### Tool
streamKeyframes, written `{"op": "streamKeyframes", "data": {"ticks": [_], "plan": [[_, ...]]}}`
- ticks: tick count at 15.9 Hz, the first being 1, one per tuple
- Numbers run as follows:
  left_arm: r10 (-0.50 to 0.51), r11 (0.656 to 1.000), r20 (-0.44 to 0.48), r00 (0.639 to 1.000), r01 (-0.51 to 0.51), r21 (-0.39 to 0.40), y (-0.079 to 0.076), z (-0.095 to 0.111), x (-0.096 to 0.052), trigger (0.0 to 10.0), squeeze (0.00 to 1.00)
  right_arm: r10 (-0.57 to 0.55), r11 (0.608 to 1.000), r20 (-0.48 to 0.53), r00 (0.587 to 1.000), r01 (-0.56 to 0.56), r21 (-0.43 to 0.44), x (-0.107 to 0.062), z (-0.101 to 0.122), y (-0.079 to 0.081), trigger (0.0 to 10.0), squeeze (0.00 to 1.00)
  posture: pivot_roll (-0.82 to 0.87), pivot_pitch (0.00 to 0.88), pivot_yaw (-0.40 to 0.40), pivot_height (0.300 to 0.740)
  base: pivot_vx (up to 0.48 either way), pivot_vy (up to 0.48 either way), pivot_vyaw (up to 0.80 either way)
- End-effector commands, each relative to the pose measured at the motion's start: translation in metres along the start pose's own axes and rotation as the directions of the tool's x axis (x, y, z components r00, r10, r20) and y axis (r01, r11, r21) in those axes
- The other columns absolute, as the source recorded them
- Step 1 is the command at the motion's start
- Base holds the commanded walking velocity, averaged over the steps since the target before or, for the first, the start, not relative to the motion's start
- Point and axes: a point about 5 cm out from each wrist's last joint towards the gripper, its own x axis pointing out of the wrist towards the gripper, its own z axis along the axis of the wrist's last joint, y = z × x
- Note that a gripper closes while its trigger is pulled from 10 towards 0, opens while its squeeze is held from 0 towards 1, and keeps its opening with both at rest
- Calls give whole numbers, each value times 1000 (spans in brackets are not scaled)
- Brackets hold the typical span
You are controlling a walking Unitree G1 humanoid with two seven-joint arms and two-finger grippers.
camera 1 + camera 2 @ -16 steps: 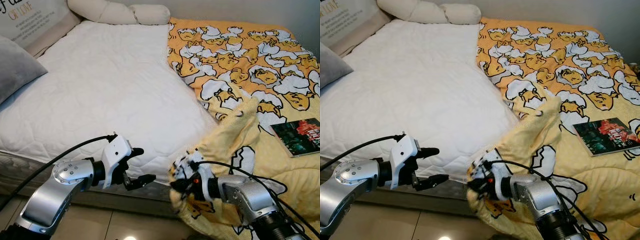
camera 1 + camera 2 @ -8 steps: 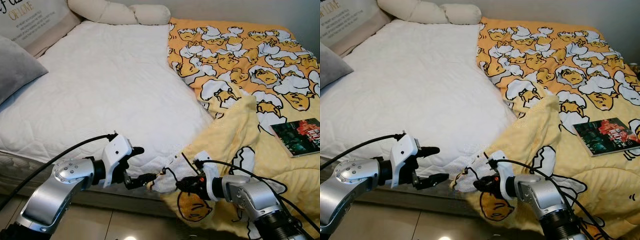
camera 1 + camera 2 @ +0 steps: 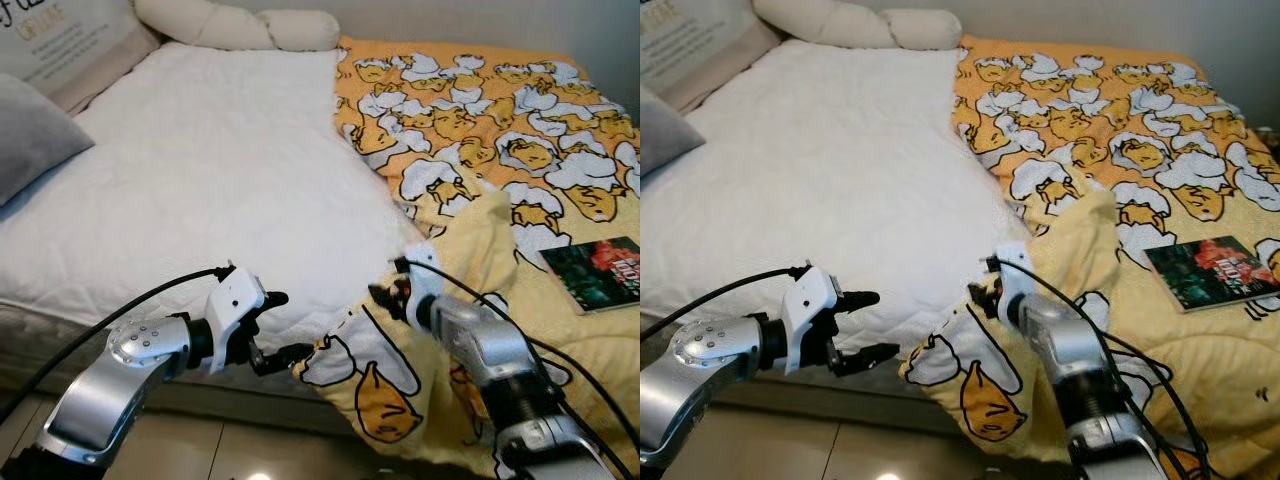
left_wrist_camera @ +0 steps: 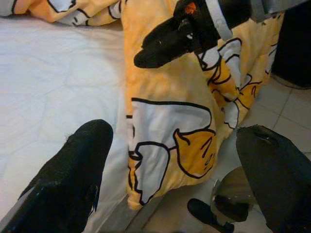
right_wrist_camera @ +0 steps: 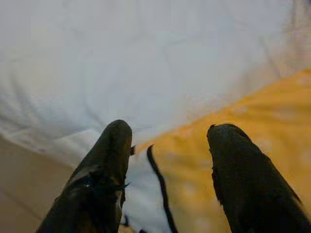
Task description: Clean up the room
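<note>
A yellow blanket (image 3: pixel 500 150) printed with egg characters covers the right half of the white mattress (image 3: pixel 210 170). Its corner (image 3: pixel 365 375) hangs over the front edge of the bed. My right gripper (image 3: pixel 382 293) hovers just above that draped corner, open, with nothing between its fingers (image 5: pixel 114 145). My left gripper (image 3: pixel 288 326) is open at the front edge of the mattress, its fingertips just left of the hanging corner (image 4: pixel 160 145). In the left wrist view the right gripper (image 4: pixel 165 41) shows over the blanket.
A book (image 3: pixel 600 272) lies on the blanket at the right. A grey pillow (image 3: pixel 30 135) sits at the left, cream bolsters (image 3: pixel 240 25) and a lettered cushion (image 3: pixel 60 40) at the head. Tiled floor (image 3: pixel 250 450) runs below the bed edge.
My right gripper opened and let go of the blanket corner, then moved up and back over the bed. The corner now hangs spread over the front edge. The left arm stayed put.
</note>
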Motion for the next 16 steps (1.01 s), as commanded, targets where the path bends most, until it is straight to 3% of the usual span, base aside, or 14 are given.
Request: {"op": "streamKeyframes", "data": {"ticks": [1,4,8,10,12,15,16], "plan": [[15,1000,1,1000,-15,20,1,2,0,10000,0,-65,998,1,998,65,-7,3,2,-6,10000,1000,-63,0,-25,740,0,0,0],[21,1000,4,1000,-21,10,-4,1,-3,10000,0,-267,960,-7,964,266,-87,16,12,-16,10000,1000,-51,0,-37,740,0,0,0],[41,999,5,999,-41,-11,-8,-1,-8,10000,0,-372,926,-7,928,370,-76,22,18,-25,10000,1000,-40,0,-35,740,0,0,0],[47,999,0,999,-47,-18,-10,-2,-11,10000,0,-459,882,4,888,457,-113,20,24,-35,10000,1000,-38,0,-33,740,0,0,0],[49,999,6,999,-49,-21,-12,0,-13,10000,0,-570,817,72,818,574,-51,12,36,-50,10000,1000,-33,0,-44,740,0,0,0],[50,999,13,999,-50,-20,-12,2,-13,10000,0,-581,814,44,812,581,33,10,29,-57,10000,1000,-24,0,-57,740,0,0,0],[59,998,17,998,-59,-19,-11,2,-13,10000,0,-521,847,-23,853,520,109,11,15,-56,10000,784,-23,0,-64,740,0,0,0]]}}
